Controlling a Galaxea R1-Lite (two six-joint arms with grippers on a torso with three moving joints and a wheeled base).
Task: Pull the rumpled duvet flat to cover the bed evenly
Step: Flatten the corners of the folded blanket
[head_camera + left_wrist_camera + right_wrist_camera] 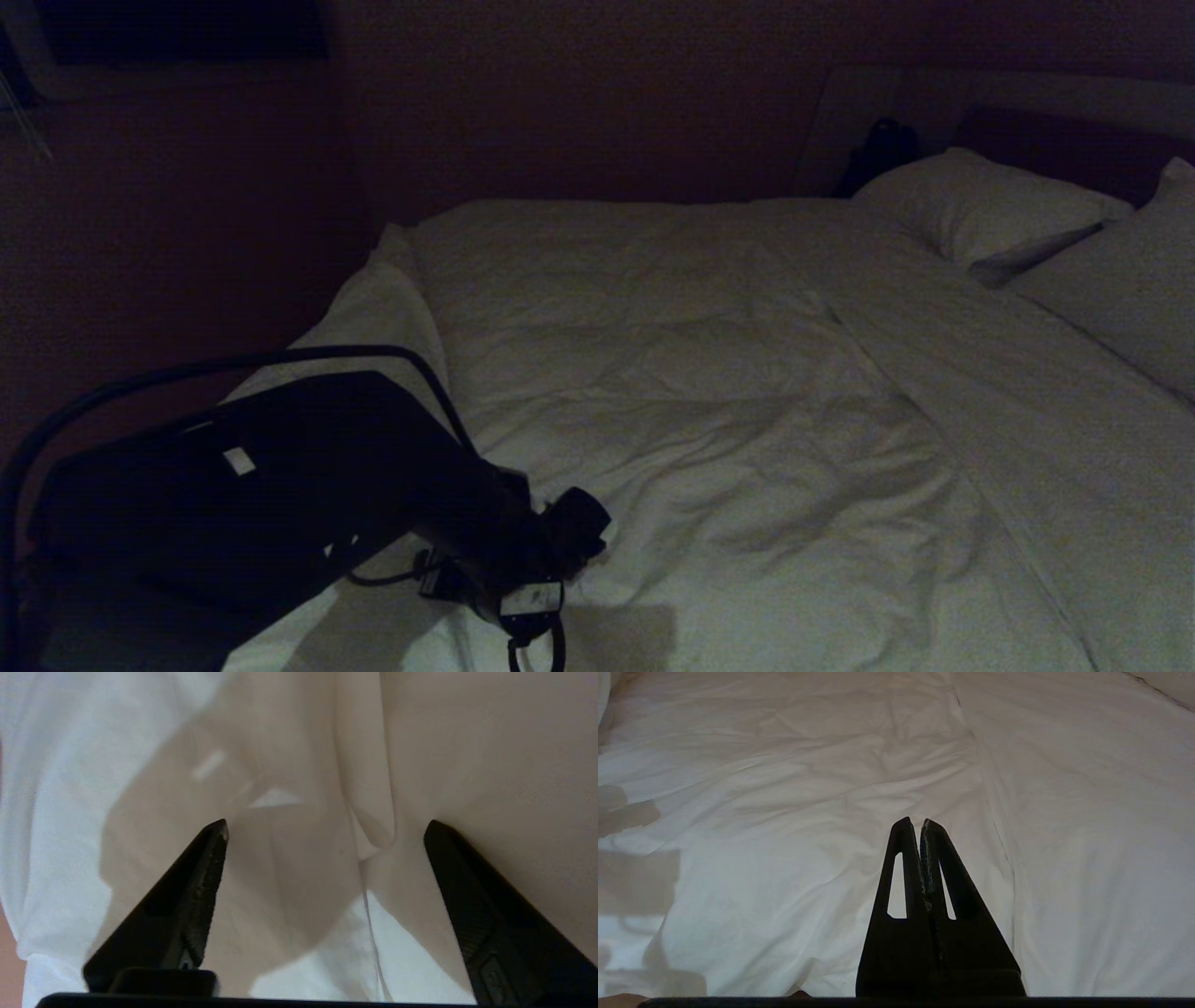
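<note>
Spreading across most of the bed [373, 308], the duvet [709, 392] is lying creased through the frame's centre. At lower left the left gripper [327, 830] is hovering with jaws wide, gripping nothing, seemingly between pulls; next it needs a fresh edge hold. The right gripper [915, 823] is sitting closed, empty.

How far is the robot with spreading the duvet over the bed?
Mostly done: the duvet reaches up to the pillows. In hand: the left gripper is open close above the near-left edge, holding nothing. The right gripper is shut and idle. Left: creases remain near the front of the duvet.
</note>
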